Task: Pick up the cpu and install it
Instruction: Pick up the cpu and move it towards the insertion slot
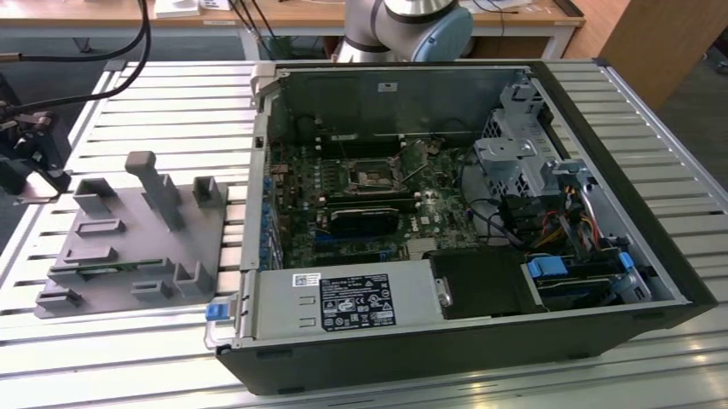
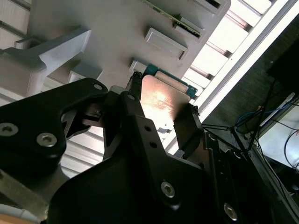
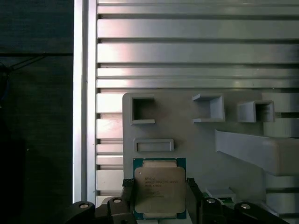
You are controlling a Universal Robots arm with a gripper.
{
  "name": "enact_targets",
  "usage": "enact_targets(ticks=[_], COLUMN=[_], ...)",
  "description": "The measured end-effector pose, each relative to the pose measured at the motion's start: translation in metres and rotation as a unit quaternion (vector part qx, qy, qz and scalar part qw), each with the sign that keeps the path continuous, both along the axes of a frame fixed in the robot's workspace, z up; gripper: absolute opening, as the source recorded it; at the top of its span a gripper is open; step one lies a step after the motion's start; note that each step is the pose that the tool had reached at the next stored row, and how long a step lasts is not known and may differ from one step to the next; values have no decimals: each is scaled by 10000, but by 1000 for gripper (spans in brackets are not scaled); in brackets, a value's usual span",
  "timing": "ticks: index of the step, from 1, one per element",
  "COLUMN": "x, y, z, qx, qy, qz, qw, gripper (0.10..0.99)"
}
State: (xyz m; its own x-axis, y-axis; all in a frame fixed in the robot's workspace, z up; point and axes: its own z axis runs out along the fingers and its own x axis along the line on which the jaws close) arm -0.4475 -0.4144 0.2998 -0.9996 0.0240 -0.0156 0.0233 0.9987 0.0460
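The cpu (image 3: 160,189) is a flat square chip with a silver-grey top and a green rim. It sits between my gripper's (image 3: 160,198) two black fingers, which press on its opposite edges. In the second wrist view the cpu (image 2: 163,99) is held the same way by the gripper (image 2: 161,111), over the edge of the grey fixture plate (image 2: 112,42). In the exterior view my gripper (image 1: 29,175) is at the far left, beside the plate (image 1: 125,247). The motherboard's cpu socket (image 1: 370,176) lies inside the open computer case (image 1: 455,196), well to the exterior view's right.
The fixture plate carries raised grey holders (image 1: 159,192) and a green memory stick (image 1: 108,269). It rests on a slatted metal table (image 1: 170,111). Inside the case are a power supply (image 1: 341,302), drive bays (image 1: 523,162) and cables (image 1: 569,226). The arm's base (image 1: 410,25) stands behind the case.
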Motion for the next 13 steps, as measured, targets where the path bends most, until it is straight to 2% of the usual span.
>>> enact_targets(ticks=[13], x=[0], y=[2], z=[69], qx=[0], qy=[0], qz=[0], qw=[10000], gripper=[525])
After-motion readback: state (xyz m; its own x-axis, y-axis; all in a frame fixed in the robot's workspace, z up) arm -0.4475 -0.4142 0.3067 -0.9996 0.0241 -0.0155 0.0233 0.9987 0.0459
